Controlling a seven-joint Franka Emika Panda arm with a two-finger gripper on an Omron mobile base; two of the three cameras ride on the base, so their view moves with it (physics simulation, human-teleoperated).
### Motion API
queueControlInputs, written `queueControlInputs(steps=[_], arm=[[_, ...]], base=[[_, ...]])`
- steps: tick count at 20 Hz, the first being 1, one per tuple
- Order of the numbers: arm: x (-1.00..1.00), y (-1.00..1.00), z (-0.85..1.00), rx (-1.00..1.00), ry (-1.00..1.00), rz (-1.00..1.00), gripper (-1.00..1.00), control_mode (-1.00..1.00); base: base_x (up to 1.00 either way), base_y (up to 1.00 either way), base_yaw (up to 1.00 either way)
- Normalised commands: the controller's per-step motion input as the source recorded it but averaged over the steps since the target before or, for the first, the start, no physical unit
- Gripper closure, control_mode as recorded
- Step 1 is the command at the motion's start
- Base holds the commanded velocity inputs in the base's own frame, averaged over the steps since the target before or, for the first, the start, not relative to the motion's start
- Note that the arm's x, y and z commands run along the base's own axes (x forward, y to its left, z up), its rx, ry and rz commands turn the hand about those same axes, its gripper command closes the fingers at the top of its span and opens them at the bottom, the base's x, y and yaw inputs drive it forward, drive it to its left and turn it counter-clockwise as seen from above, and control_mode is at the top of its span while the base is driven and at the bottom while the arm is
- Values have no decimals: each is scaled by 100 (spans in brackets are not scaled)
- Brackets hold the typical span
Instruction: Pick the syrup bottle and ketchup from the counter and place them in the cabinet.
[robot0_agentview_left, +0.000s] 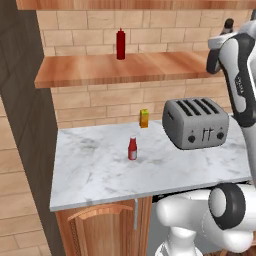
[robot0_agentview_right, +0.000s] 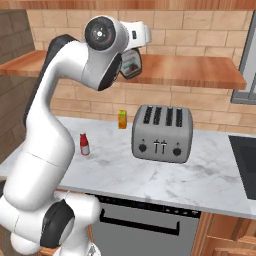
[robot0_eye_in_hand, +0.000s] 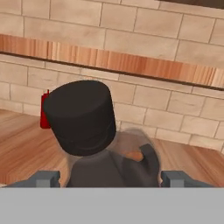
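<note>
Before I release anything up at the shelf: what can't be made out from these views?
- Syrup bottle: hand view, body cut off by the bottom edge; whether it rests on the shelf is unclear.
- Gripper: left base view, fingers hidden behind the arm.
- Ketchup: label too small.
- Tall red bottle: hand view, mostly hidden behind the cap.

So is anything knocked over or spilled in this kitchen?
No, nothing stands out. The ketchup stands upright on the counter, the toaster and the small yellow carton sit straight, and the tall red bottle is upright on the cabinet shelf. The syrup bottle sits right between the gripper fingertips.
</note>
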Motion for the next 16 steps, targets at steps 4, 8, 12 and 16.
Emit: queueControlInputs(steps=[4,8,12,16], arm=[[7,-23,1,10,2,-4,100,-100],[5,-38,0,19,7,-6,100,-100],[4,-34,0,21,6,-7,100,-100],[1,-1,0,2,1,0,100,-100]], base=[[0,0,0],[0,0,0],[0,0,0],[0,0,0]])
